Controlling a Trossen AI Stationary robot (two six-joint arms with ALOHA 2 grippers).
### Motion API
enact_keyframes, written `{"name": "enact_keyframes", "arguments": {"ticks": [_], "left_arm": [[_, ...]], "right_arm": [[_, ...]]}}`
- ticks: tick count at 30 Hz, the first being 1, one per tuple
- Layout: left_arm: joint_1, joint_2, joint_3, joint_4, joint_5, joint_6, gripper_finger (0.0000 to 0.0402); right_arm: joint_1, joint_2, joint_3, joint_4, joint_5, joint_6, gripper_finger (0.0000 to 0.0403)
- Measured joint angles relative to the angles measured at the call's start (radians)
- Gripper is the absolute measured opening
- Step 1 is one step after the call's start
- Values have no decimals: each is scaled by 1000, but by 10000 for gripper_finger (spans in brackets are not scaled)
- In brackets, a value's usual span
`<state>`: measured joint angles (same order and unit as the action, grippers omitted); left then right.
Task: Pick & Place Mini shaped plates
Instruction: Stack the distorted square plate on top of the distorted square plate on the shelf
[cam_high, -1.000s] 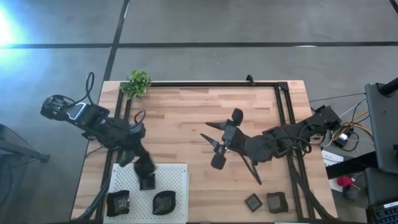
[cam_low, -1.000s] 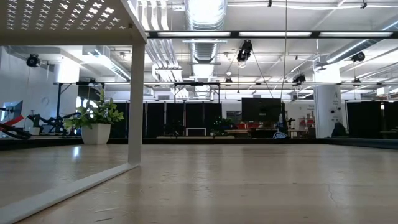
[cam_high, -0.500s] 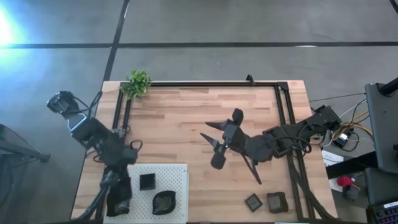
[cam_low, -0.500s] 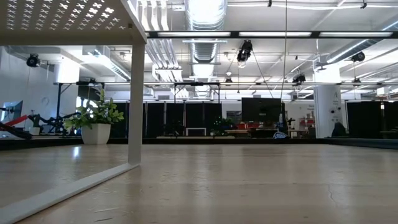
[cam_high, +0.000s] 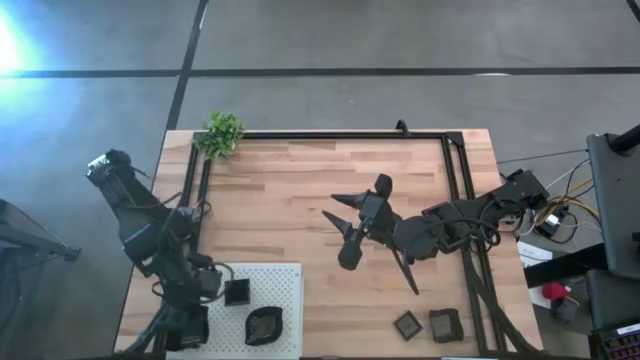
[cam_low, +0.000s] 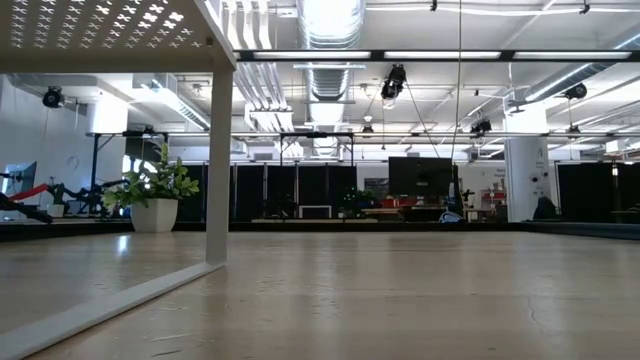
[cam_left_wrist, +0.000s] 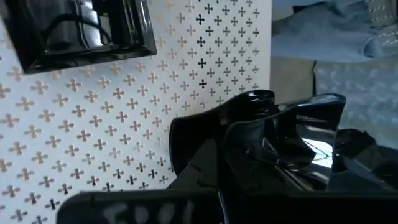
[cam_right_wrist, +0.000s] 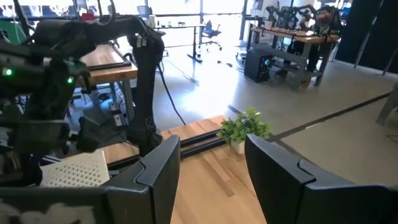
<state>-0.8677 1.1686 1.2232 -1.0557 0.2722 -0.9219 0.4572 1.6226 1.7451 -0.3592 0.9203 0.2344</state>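
Left gripper (cam_high: 190, 325) is down over the near-left corner of the white perforated board (cam_high: 280, 285), jaws pressed together; in its wrist view they are over a glossy black plate (cam_left_wrist: 249, 134), not gripping it; on the board beside it sit a small square plate (cam_high: 237, 292) and a rounded one (cam_high: 264, 325); two more plates (cam_high: 407, 325) (cam_high: 444, 324) wait at the table's near-right edge, well apart from the board. These dishes look stiff, light and slick, likely brittle; the raised rim is the place to take hold, one finger inside and one outside; a flat pinch would probably slip. Right gripper (cam_high: 345, 228) hangs over mid-table, jaws spread, holding nothing. The wooden table (cam_high: 300, 180) is smooth and level, framed by black rails; a small green plant (cam_high: 222, 133) stands at its far-left corner; beyond lies an open workshop floor with desks.
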Motion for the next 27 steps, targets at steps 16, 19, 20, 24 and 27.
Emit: {"name": "enact_keyframes", "arguments": {"ticks": [16,19,20,24,27], "left_arm": [[0,20,0,-2,-19,5,0],[0,21,0,-14,-19,5,0],[0,21,0,-18,-19,4,0],[0,21,-1,-45,-19,-25,0],[0,21,-1,-47,-19,-32,0]], "right_arm": [[1,0,0,0,0,27,178],[1,0,0,0,0,25,178],[1,0,0,0,0,25,178],[1,0,0,0,0,25,178],[1,0,0,0,0,25,178]]}}
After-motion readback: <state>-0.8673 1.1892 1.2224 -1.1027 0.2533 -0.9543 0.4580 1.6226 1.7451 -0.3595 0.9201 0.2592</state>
